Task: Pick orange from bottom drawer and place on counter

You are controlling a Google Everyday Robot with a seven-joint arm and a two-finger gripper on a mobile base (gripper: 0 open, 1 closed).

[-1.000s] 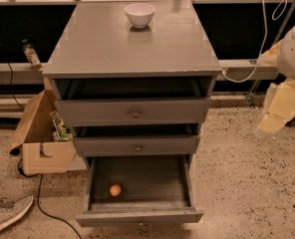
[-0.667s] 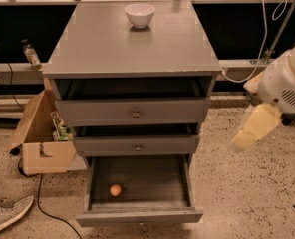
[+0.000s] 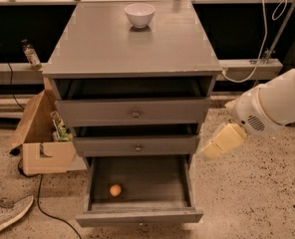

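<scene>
The orange (image 3: pixel 115 190) lies on the dark floor of the bottom drawer (image 3: pixel 137 217), near its front left. That drawer is pulled fully open. The grey counter (image 3: pixel 112 44) tops the cabinet. My gripper (image 3: pixel 221 141), a cream-coloured piece at the end of the white arm (image 3: pixel 269 106), hangs in the air right of the cabinet. It is level with the middle drawer, above and to the right of the orange, and touches nothing.
A white bowl (image 3: pixel 139 14) stands at the back of the counter. The two upper drawers (image 3: pixel 133 112) stick out slightly. An open cardboard box (image 3: pixel 43 138) sits left of the cabinet. A shoe (image 3: pixel 8 215) and a cable lie on the floor at lower left.
The arm and gripper have moved left and down, from the right edge of the view toward the cabinet's right side. The orange and drawers have not moved.
</scene>
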